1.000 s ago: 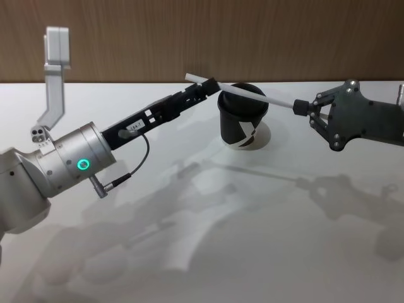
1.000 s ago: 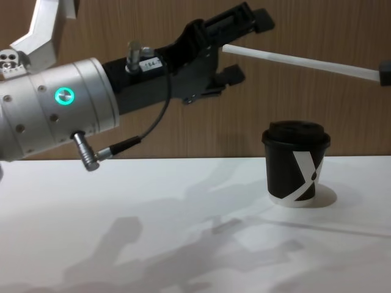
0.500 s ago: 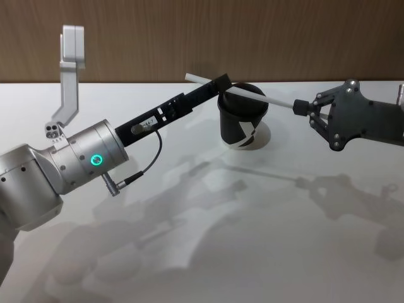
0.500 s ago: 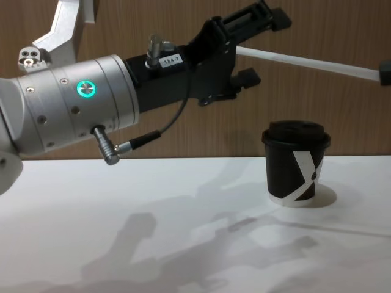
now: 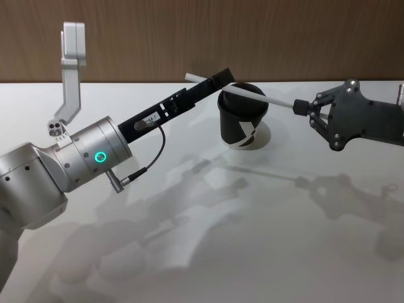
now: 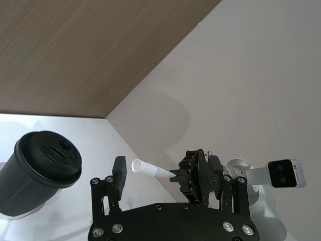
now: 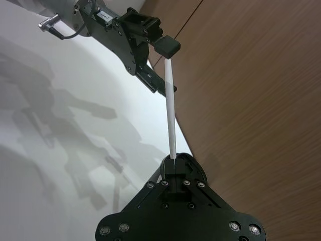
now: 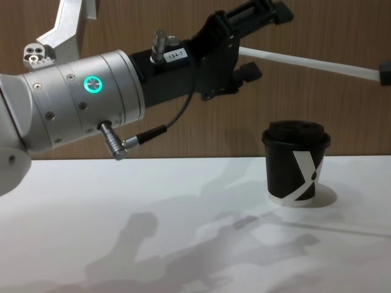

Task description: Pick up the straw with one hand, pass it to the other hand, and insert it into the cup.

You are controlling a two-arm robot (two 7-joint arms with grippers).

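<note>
The white straw (image 5: 252, 95) hangs nearly level in the air above the black lidded cup (image 5: 242, 123). My right gripper (image 5: 302, 106), black and blocky, is shut on the straw's right end, also seen in the right wrist view (image 7: 173, 161). My left gripper (image 5: 216, 82), with a silver wrist and green light, reaches in from the left. It is open, one finger above and one below the straw's (image 8: 305, 61) left end, as the chest view (image 8: 259, 46) shows. The cup (image 8: 295, 165) stands upright on the table, below the straw.
The white table (image 5: 252, 240) runs back to a brown wooden wall (image 5: 284, 38). A pale grey bracket (image 5: 69, 69) rises from my left arm. A thin black cable (image 5: 148, 161) loops beside the silver wrist.
My left gripper has slid forward and to the right, so its open fingers now straddle the straw's left end. The right gripper and the straw have stayed still.
</note>
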